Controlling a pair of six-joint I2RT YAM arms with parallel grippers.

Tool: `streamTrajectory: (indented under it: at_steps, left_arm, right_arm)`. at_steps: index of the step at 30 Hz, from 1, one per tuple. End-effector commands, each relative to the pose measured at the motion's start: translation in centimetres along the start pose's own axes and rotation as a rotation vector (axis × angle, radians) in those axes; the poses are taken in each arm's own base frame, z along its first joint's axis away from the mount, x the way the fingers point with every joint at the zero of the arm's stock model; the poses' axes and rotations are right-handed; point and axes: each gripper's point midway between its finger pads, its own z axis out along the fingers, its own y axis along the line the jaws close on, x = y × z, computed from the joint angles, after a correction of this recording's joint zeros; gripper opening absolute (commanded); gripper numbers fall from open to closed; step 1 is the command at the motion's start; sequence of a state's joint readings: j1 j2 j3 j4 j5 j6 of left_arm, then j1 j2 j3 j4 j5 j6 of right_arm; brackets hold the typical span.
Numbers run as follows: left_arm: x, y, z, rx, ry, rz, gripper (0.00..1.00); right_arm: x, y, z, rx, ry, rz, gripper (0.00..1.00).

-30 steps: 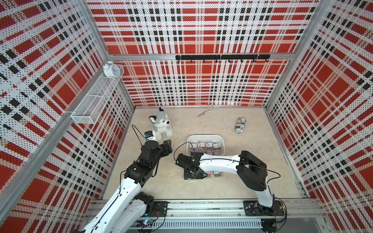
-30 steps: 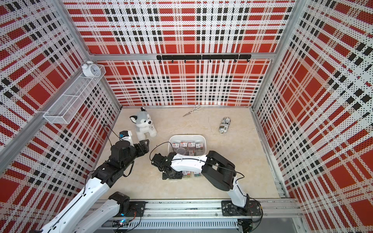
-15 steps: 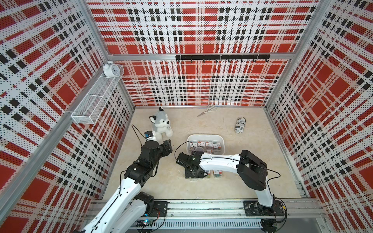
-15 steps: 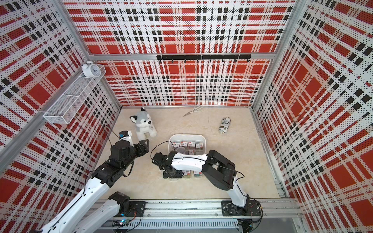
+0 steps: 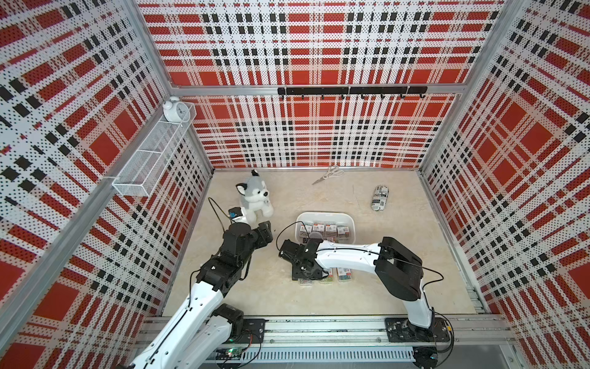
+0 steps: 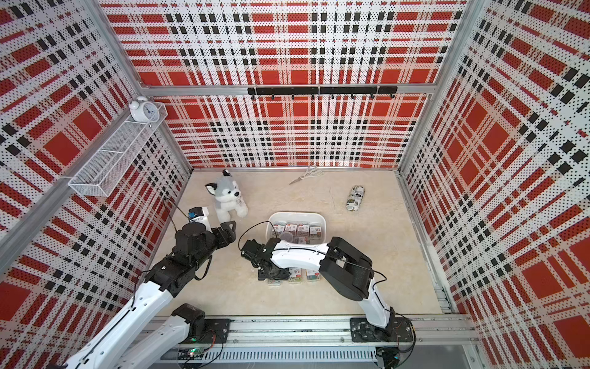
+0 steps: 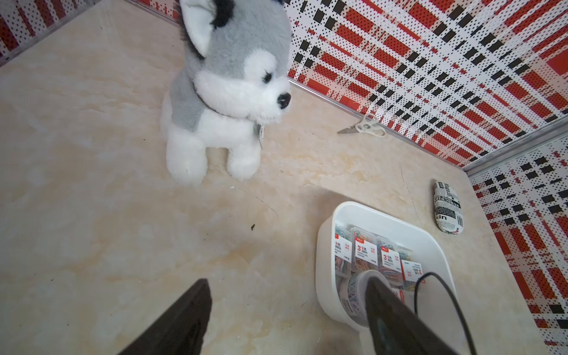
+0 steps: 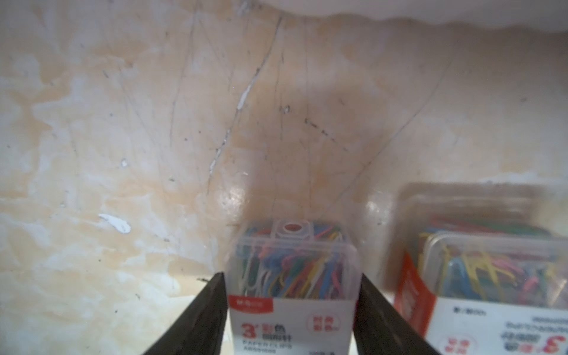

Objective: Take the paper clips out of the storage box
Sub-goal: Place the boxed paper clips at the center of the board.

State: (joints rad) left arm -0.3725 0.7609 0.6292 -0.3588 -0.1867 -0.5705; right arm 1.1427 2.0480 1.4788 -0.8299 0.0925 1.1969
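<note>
The white storage box [image 5: 325, 214] [image 6: 295, 214] [image 7: 325, 233] holds several labelled cases of paper clips [image 5: 325, 229] [image 6: 298, 230] [image 7: 365, 252] and a round clear tub [image 5: 315, 237] [image 7: 353, 285]. In front of the box, more cases [image 5: 344, 274] [image 6: 313, 275] lie on the table. My right gripper [image 5: 301, 271] [image 8: 292, 276] is low at the left end of that row. Both its fingers press against a case of coloured clips [image 8: 292, 252], beside another case [image 8: 491, 261]. My left gripper [image 5: 266, 228] [image 7: 285, 281] hangs open and empty to the left of the box.
A plush husky [image 5: 255, 198] sits left of the box, just behind the left gripper. Scissors [image 5: 330, 174] lie by the back wall and a black-and-white printed cylinder [image 5: 379, 198] lies at the back right. A wire basket [image 5: 153, 156] with an alarm clock [image 5: 174, 110] hangs on the left wall.
The right gripper has stayed low in front of the box, shifting only slightly by the row of cases. The left arm has not moved.
</note>
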Motion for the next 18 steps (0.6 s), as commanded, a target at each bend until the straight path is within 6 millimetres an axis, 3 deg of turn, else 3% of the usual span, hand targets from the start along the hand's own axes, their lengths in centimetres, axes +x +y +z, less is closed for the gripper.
streamTrajectory:
  at_steps: [1,10,18]
  left_arm:
    - [-0.1,-0.4,-0.1,0.022,-0.012,0.014,0.81]
    - [-0.1,-0.3,-0.1,0.018,-0.012,0.014,0.81]
    - [-0.1,-0.2,-0.1,0.013,-0.014,0.014,0.81]
  right_arm:
    - [-0.8,-0.1,-0.1,0.016,-0.024,0.002,0.68]
    - [-1.0,0.2,-1.5,0.002,-0.038,-0.007,0.70]
    - [-0.3,0.3,-1.7,-0.003,-0.021,-0.026,0.71]
